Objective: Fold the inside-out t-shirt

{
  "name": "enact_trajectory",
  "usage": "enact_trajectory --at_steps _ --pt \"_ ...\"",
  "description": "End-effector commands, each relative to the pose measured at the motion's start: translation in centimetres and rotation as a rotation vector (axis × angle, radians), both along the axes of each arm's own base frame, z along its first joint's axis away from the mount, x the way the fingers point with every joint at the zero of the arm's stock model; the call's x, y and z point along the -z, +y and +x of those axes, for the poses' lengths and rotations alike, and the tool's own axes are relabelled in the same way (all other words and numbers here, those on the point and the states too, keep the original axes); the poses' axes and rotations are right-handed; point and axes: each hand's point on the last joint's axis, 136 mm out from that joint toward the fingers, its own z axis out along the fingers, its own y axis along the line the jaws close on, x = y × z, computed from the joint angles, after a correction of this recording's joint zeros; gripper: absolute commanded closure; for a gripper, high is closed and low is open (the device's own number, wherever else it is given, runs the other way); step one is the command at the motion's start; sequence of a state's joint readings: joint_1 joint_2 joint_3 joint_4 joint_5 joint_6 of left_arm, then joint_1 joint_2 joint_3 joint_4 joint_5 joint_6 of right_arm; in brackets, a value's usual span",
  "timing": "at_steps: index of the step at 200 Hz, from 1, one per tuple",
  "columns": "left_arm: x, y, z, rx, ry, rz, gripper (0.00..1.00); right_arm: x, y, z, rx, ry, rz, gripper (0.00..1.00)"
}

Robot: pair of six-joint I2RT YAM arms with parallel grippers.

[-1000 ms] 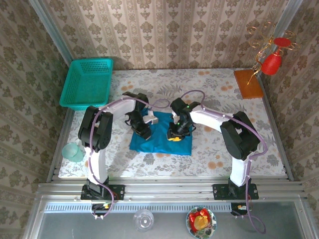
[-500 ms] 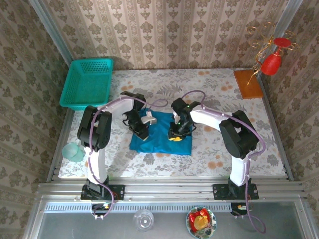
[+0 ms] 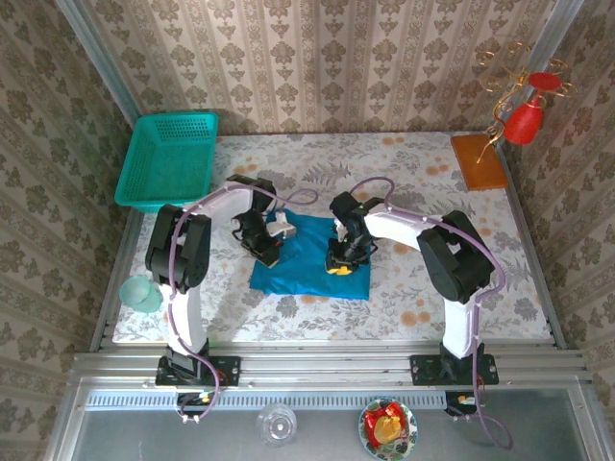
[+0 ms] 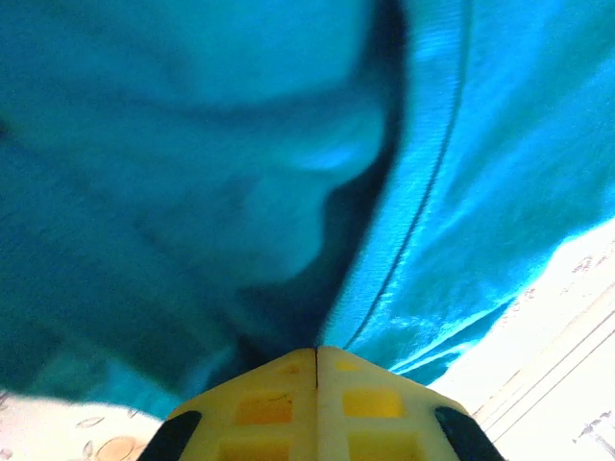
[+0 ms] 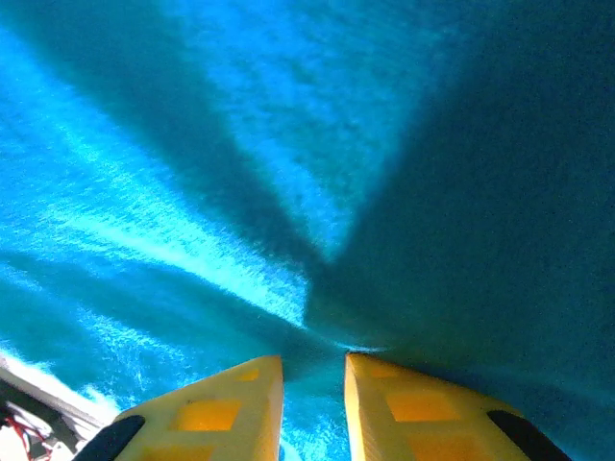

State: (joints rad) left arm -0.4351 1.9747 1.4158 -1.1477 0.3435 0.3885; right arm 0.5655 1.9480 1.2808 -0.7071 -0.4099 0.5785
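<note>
The t-shirt (image 3: pixel 312 274) looks light and limp, so it is best taken at a hem. The left hand (image 4: pixel 317 353) pinches its seamed edge, and the right hand (image 5: pixel 314 370) holds its fingers apart over the cloth.

No writing, label, brand, number or sign can be read in any view.
</note>
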Motion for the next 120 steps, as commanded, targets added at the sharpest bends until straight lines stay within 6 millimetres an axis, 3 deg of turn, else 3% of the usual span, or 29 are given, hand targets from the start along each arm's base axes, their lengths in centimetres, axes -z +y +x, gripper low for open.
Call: enact_trajectory --at_steps 1,63,88,120 --pt "-0.5 1.8 -0.2 -0.042 -0.008 0.058 1.0 1.4 -1.6 -0.6 -0.003 0.028 -0.078 0.75" --pt "-0.1 2.6 1.8 -0.076 -0.08 0.103 1.0 -0.3 -0.9 0.0 -0.004 -0.006 -0.028 0.75" --pt "-0.6 2.5 2.2 -0.089 -0.105 0.099 0.87 -2.0 -0.6 0.7 0.007 -0.037 0.016 0.74" --pt "-3.2 1.9 3.2 -0.161 -0.193 0.033 0.77 -3.8 -1.8 2.7 0.041 -0.081 0.032 0.74"
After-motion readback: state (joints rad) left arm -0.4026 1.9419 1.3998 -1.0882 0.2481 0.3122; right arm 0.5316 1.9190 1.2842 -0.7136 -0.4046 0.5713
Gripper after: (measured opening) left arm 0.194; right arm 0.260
